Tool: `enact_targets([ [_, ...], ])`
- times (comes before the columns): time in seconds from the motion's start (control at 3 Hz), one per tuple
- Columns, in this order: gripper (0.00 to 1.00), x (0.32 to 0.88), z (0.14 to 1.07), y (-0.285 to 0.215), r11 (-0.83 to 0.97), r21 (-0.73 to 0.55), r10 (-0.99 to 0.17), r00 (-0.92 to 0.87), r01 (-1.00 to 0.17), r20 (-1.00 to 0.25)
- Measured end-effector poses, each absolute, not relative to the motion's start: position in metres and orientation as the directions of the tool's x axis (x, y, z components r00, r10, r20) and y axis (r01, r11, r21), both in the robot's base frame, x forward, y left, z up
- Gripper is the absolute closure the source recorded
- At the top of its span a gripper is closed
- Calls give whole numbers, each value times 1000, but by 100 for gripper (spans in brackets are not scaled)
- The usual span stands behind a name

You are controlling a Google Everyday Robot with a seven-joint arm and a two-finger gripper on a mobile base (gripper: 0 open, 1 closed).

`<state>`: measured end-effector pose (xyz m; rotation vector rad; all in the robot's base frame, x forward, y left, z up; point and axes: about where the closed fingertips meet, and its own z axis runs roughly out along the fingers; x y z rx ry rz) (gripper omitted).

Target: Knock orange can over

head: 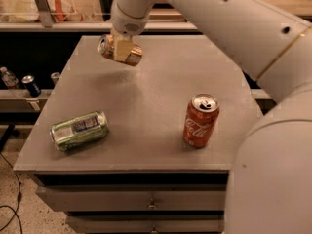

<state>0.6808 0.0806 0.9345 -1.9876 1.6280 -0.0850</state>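
The orange can (pixel 107 46) is golden-orange with a silver top. It is tipped nearly onto its side, top end pointing left, and held off the grey table (pixel 156 91) over its far left part. My gripper (pixel 123 52) comes down from the white arm above and is shut around the can's middle with its tan fingers (pixel 122 50). The can's shadow lies on the table just below it.
A green can (pixel 79 129) lies on its side near the front left corner. A red Coca-Cola can (pixel 200 121) stands upright at the front right. My arm fills the right side of the view. Small bottles and cans (pixel 31 85) stand on a low shelf to the left.
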Motion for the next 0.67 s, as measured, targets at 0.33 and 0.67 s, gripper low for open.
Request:
enact_targets([
  [0.33,100,678,927,93,-247,-419,-943,316,-874,-103],
  [0.67,100,673,912,108,-368,-338,-927,371,-866,58],
])
